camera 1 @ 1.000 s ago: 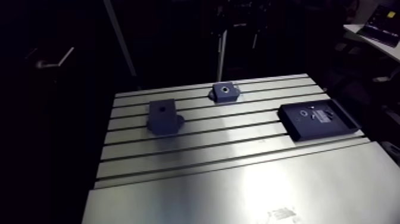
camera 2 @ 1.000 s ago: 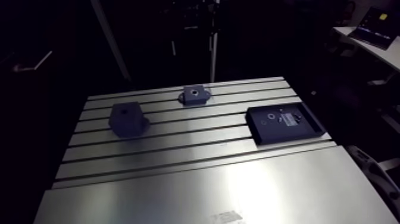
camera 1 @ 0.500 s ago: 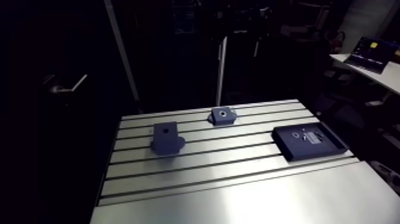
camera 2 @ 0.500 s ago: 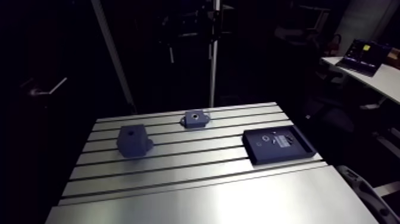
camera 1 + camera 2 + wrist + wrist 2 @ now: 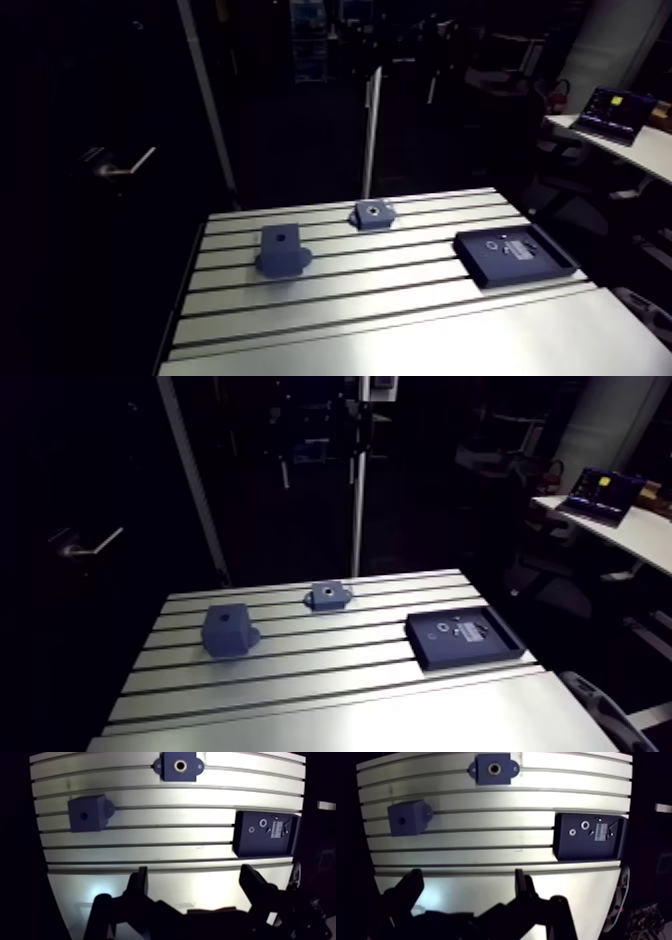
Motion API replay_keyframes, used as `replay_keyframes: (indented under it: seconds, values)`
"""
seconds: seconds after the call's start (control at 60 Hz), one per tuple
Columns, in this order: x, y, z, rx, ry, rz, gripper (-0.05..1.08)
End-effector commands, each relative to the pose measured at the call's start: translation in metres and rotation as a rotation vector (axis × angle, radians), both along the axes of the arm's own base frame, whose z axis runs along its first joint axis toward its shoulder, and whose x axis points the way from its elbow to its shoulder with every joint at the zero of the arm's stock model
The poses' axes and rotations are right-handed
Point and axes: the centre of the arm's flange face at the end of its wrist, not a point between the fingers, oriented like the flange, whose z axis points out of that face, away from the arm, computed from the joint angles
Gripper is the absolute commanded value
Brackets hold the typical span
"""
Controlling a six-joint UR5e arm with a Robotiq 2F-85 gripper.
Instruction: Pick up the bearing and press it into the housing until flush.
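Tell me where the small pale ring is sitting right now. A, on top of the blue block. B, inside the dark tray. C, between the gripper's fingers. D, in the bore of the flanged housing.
B: the wrist view shows the ring lying inside the dark tray, apart from the other parts, while the gripper is open with nothing between its fingers.

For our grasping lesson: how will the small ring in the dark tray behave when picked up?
The ring looks small and thin, so probably light and stiff. Lying flat in the tray, it should stay put, though on edge it might roll. Being so low, it may slip from the claw.
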Motion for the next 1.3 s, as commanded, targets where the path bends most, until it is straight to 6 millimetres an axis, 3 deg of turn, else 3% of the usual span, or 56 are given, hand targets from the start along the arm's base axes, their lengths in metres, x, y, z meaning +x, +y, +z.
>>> replay_keyframes:
  seconds: [0.017,0.2,1.3]
  values:
    - [0.009,-0.004,0.010,-0.010,0.012,-0.065,0.00]
    - [0.025,-0.007,0.022,-0.015,-0.002,-0.072,0.00]
    - [0.024,-0.008,0.018,-0.004,-0.007,-0.052,0.00]
